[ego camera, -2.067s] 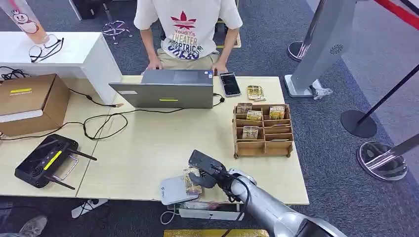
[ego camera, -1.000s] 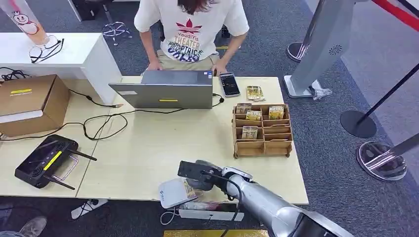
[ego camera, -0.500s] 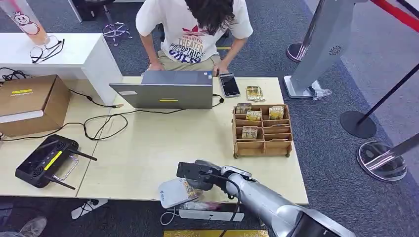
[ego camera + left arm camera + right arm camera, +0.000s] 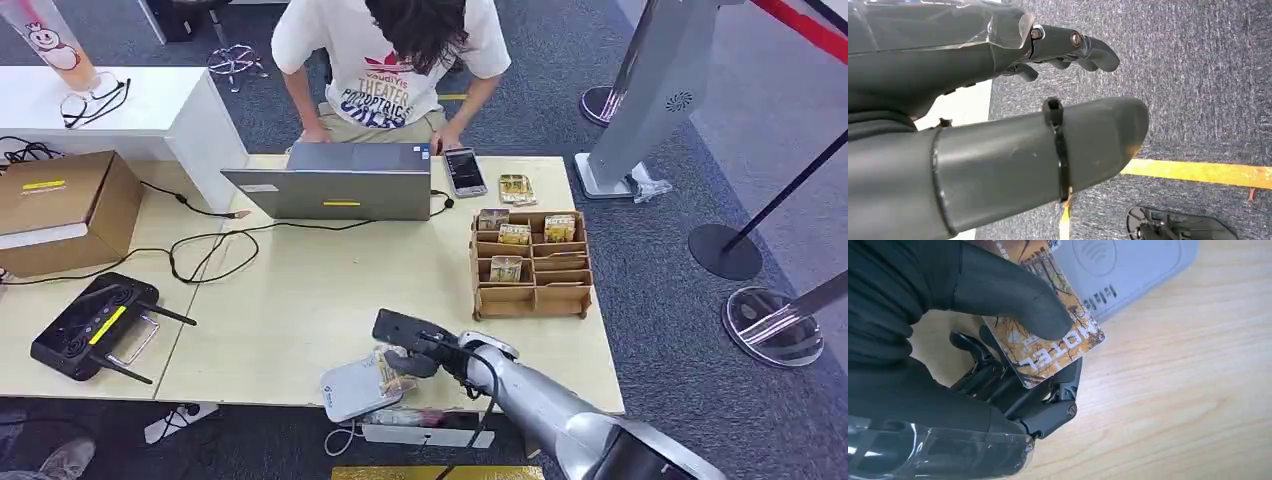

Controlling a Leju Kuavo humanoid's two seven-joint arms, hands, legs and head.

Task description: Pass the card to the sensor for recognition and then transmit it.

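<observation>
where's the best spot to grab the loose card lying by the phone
The card lies flat on the table, so pinch a short edge from above. Come from its right side, since the phone crowds its left and the wooden rack sits just in front.

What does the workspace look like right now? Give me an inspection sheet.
Surface: light wood table, two tops side by side.
Job's things: card pinched in the right robot hand, over the right edge of the grey sensor; wooden card rack holds more cards.
Clutter: laptop, phone, black controller, cardboard box.
Hands: right robot hand holds the card; left robot hand hangs over carpet, holding nothing.
Cables: black cable loops across the table.
Surroundings: a person sits at the laptop; stanchion bases on carpet.
</observation>
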